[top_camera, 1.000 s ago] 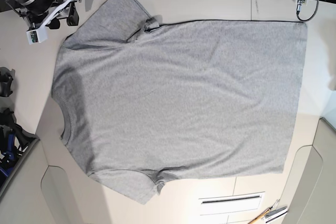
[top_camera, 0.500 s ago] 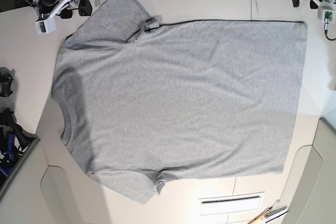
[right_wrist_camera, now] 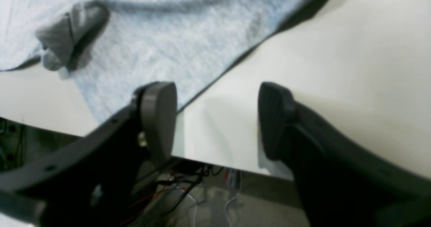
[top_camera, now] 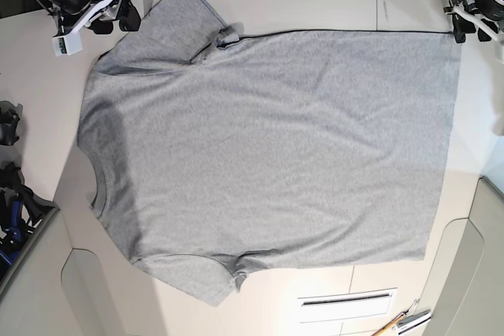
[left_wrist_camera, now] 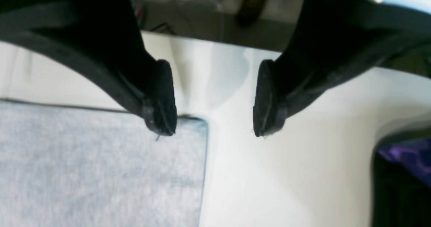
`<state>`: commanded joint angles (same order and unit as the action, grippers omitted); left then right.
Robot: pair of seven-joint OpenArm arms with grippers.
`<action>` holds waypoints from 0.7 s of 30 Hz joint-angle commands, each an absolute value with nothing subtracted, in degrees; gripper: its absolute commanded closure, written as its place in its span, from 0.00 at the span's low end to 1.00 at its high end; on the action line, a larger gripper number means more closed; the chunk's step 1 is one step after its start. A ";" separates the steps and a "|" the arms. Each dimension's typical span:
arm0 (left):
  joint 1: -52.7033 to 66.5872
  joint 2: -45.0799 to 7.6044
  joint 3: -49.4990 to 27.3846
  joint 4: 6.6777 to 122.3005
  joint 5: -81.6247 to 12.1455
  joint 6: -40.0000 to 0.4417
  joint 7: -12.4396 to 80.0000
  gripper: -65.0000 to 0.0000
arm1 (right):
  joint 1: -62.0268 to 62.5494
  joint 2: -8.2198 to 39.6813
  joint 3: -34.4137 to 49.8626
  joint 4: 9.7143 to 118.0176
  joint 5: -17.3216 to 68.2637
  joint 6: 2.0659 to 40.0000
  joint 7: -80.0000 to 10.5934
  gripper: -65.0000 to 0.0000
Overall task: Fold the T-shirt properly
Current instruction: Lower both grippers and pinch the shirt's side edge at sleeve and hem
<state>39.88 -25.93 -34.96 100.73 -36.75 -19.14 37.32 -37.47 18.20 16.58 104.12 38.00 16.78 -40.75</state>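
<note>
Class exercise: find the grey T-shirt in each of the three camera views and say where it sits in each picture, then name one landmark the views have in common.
Base: the T-shirt lies spread flat, filling the middle of the picture.
Left wrist: one square corner of it fills the lower left.
Right wrist: a sleeve with a bunched fold crosses the top left.
Shared landmark: the pale table bordering the fabric in every view.

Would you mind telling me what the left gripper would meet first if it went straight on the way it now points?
Probably the bare table just beside the T-shirt's corner. The left gripper is open, one finger over the cloth's edge, the other over the table; its height is unclear.
</note>
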 joint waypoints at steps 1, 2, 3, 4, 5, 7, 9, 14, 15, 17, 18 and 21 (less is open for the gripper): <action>39.18 -25.93 -34.96 99.48 -37.36 -19.14 37.28 0.38 | -37.47 18.13 16.49 104.09 38.17 16.78 -40.75 0.41; 38.54 -25.91 -34.94 98.32 -37.58 -19.33 37.30 0.38 | -37.47 18.06 16.47 104.09 38.20 16.80 -40.75 0.41; 37.91 -25.91 -34.94 97.17 -37.93 -19.86 37.30 0.38 | -37.47 18.06 16.47 104.09 38.50 17.06 -40.75 0.41; 37.28 -25.91 -34.94 96.23 -38.72 -20.58 37.30 0.38 | -37.47 18.06 16.47 104.09 38.74 17.50 -40.73 0.41; 36.73 -25.91 -34.94 95.22 -39.03 -20.64 37.30 0.38 | -37.47 18.06 16.47 104.09 38.96 17.98 -40.75 0.41; 36.01 -25.91 -34.94 93.34 -40.07 -20.99 37.52 0.38 | -37.50 18.06 16.47 104.09 39.55 18.44 -40.77 0.41; 36.05 -25.89 -34.94 92.40 -42.65 -23.57 37.63 0.38 | -37.50 18.06 16.47 104.09 39.66 18.44 -40.77 0.41; 36.05 -25.89 -34.94 92.18 -46.78 -26.33 39.88 0.38 | -37.50 18.06 16.47 104.09 39.70 18.44 -40.80 0.41; 36.05 -25.87 -34.94 92.18 -47.79 -26.65 40.36 0.39 | -37.50 18.06 16.47 104.09 39.75 18.44 -40.77 0.41; 36.05 -25.85 -34.94 92.18 -49.15 -26.89 41.06 0.39 | -37.50 18.04 16.47 104.09 40.93 18.48 -40.80 0.41; 36.05 -25.85 -34.92 92.18 -49.12 -26.87 41.23 0.39 | -37.47 17.98 16.47 104.09 41.60 19.07 -40.77 0.41; 36.05 -25.71 -34.83 92.18 -49.28 -28.86 42.06 0.39 | -37.47 16.49 16.47 104.09 42.70 20.86 -40.77 0.41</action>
